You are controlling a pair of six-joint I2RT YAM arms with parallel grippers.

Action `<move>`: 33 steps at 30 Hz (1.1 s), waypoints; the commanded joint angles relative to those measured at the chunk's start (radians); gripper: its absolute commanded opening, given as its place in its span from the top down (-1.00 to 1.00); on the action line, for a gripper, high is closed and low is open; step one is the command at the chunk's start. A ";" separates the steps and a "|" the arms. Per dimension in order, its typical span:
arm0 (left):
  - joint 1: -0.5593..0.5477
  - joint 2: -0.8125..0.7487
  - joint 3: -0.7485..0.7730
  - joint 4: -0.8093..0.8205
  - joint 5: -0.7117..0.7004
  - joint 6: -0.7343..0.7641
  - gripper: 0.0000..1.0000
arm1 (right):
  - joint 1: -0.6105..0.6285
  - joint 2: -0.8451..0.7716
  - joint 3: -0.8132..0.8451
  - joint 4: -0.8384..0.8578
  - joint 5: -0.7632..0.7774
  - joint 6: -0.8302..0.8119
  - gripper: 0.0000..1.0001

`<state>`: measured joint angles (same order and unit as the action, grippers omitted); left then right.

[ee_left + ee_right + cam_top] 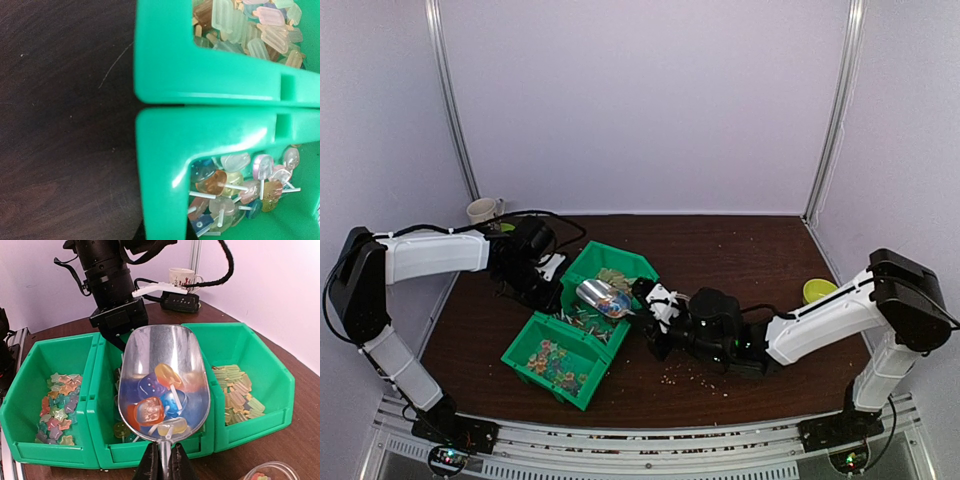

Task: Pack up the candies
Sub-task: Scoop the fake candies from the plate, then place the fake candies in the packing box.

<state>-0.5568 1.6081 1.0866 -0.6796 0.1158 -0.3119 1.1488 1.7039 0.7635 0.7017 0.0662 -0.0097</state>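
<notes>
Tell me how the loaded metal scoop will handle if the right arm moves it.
The scoop looks rigid polished metal, so it should not flex. Its smooth wall and open front likely let the lollipop candies slide out if tipped forward. The right gripper pinches only the narrow handle, so it may twist.

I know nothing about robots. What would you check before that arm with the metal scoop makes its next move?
1. Grip: the right gripper is shut on the scoop by its handle. Ok.
2. Load: the candies lie low in the scoop, none over its rim. Ok.
3. Spill safety: the scoop hangs over the middle bin, so a dropped candy should fall back in. Ok.
4. Target: only the rim of a jar shows at the picture's edge, so its exact place is unclear. Cannot tell.
5. Clearance: the left gripper sits close behind the scoop's tip; the gap is unclear. Cannot tell.
</notes>
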 commanded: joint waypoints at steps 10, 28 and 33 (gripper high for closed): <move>0.014 -0.064 0.068 0.070 0.046 -0.019 1.00 | -0.081 -0.354 -0.074 -0.352 0.177 -0.037 1.00; 0.017 -0.066 0.076 0.056 0.047 -0.016 1.00 | -0.111 -0.477 0.081 -1.079 0.252 0.104 1.00; 0.018 -0.068 0.076 0.055 0.045 -0.016 1.00 | -0.110 -0.437 0.135 -1.180 0.250 0.108 1.00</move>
<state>-0.5484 1.5967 1.1053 -0.6910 0.1116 -0.3122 1.0409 1.2434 0.8486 -0.3519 0.2901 0.0788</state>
